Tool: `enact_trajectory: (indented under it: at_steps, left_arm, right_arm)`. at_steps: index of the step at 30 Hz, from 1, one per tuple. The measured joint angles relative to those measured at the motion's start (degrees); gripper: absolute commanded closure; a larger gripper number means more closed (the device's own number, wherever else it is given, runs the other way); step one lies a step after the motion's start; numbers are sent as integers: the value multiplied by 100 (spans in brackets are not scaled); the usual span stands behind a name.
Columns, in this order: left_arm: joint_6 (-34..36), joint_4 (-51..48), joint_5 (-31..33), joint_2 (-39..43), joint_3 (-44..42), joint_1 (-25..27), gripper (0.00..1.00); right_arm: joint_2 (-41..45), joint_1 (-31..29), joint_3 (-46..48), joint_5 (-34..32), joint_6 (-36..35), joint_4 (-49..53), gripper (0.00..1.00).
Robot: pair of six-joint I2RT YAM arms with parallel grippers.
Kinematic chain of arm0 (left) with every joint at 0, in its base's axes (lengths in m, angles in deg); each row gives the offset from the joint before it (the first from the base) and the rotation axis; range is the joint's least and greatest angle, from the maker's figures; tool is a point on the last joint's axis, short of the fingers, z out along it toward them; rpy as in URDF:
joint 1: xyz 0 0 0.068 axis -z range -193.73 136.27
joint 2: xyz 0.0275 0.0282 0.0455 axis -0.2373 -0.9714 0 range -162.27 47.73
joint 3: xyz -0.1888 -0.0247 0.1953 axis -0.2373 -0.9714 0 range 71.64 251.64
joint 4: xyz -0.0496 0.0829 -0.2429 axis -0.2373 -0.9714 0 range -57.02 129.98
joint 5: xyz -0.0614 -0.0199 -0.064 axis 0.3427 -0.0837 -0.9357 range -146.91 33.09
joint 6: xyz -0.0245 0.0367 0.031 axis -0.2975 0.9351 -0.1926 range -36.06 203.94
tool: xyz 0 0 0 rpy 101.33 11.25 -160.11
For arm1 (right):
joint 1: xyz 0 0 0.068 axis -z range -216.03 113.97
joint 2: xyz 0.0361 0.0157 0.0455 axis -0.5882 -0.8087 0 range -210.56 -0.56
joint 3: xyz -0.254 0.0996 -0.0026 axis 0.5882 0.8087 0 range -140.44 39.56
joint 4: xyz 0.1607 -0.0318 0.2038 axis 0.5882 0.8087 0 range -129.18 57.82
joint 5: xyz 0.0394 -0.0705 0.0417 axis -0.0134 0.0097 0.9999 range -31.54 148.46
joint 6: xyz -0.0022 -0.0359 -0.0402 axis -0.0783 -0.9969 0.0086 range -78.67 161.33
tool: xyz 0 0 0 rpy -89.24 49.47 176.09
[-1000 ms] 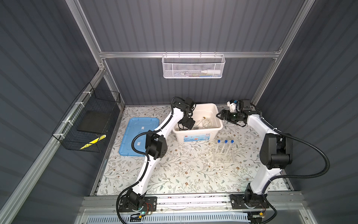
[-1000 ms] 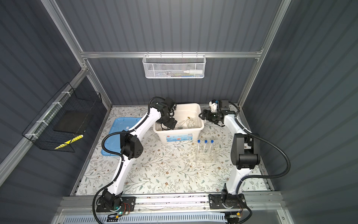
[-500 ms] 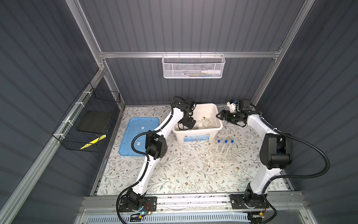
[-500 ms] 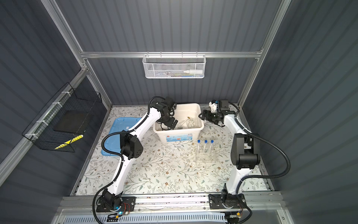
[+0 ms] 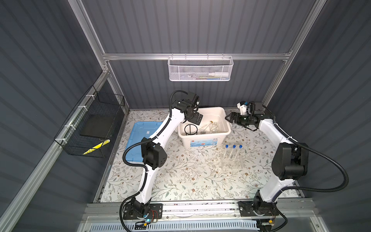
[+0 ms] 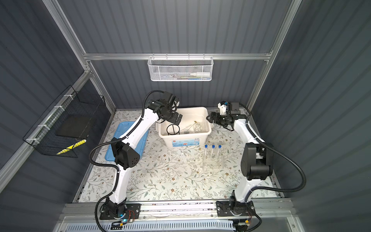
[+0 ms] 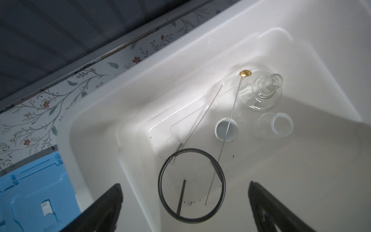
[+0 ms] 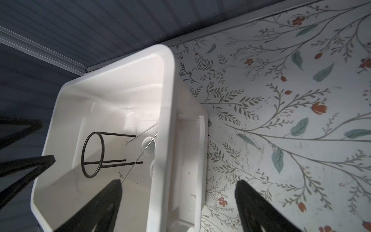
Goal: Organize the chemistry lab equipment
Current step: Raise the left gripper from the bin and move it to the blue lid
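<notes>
A white bin at the back of the table holds a black wire ring tripod, standing upright at its left end. Beside it in the bin are a clear flask, a clear beaker, a small white dish and a thin rod lying across the dish. My left gripper hangs open above the tripod and holds nothing. My right gripper is open, its fingers on either side of the bin's right wall. Three blue-capped test tubes stand in a clear rack in front of the bin.
A blue lid lies flat on the table left of the bin. A white mesh basket hangs on the back wall with a white bottle in it. A black wire basket hangs on the left wall.
My left gripper has drawn up and back from the bin's left end, and the tripod now shows below it. The right arm has barely moved.
</notes>
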State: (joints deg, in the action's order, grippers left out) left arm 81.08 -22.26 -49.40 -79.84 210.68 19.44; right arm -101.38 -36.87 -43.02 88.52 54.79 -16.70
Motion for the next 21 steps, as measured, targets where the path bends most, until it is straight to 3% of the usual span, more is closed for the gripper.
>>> enact_trajectory:
  at_steps: [8, 21]
  left_arm:
    - [-149, 931, 358, 1104, -1274, 0, 0]
    - [-656, 1917, 1934, 3045, -3886, -101, 0]
  right_arm:
    - [114, 11, 146, 0, 0, -15, 7]
    - [354, 114, 468, -9, -15, -219, 1]
